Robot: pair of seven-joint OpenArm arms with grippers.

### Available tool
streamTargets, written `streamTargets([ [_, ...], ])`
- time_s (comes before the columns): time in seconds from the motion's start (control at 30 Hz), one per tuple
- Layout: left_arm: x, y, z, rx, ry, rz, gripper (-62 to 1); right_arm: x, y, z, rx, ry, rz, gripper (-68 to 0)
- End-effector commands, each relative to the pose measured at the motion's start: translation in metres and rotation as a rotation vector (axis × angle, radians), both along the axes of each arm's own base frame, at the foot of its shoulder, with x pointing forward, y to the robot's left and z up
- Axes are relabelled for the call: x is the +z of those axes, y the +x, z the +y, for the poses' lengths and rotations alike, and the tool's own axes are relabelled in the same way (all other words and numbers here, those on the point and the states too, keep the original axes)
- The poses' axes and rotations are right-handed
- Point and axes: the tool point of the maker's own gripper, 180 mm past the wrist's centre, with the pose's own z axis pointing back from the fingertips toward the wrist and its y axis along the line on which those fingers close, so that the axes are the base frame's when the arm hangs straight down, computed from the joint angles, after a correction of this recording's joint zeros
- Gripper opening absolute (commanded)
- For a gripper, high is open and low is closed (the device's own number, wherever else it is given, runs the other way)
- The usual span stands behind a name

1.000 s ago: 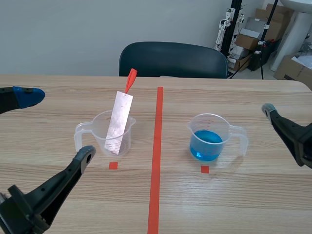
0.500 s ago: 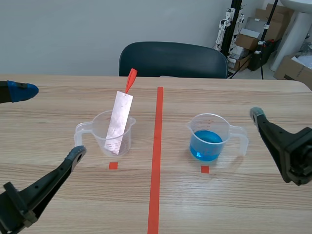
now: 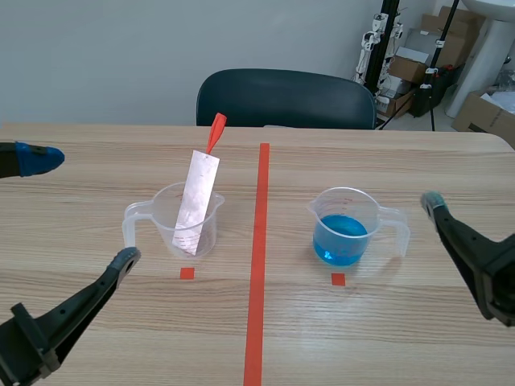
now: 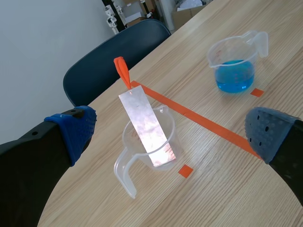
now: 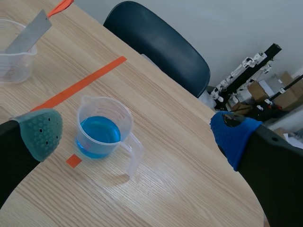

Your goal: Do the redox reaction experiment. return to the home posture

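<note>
Left wrist view: the left jaws are spread wide with nothing between them, their pads [image 4: 75, 130] far apart. The clear beaker [image 4: 134, 149] is seen standing ahead of them on the surface [image 4: 222, 184]. A metal strip [image 4: 147, 130] is leaned inside it, with its orange tag [image 4: 122, 71] projecting above the rim. In the right wrist view the right jaws are likewise held wide and empty. The beaker of blue liquid [image 5: 102, 125] stands ahead of them, nearer the grey-green pad [image 5: 42, 132], with its handle turned toward the jaws. Both beakers are judged to be thin, light plastic and easily tipped. The filled one would slosh and is best taken by its handle or low across the wall. The strip is judged stiff, thin and slippery, and is best pinched at the tag. Nothing is held, so the home posture can be taken up with nothing carried.
</note>
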Motion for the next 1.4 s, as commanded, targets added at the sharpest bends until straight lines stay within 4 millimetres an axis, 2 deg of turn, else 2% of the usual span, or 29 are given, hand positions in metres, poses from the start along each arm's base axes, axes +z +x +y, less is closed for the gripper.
streamTargets([
  [0.0,0.005,0.001,0.000,0.000,-0.010,-0.017,1.4,0.001,-0.001,0.010,0.049,0.004,-0.002,0.4],
  [0.4,0.009,0.006,0.004,0.009,0.004,-0.039,1.4,-0.003,-0.006,0.027,0.125,0.015,0.015,0.4],
  [1.37,0.010,0.006,0.004,0.008,0.004,-0.040,1.4,0.001,-0.003,0.024,0.110,0.014,-0.006,0.4],
])
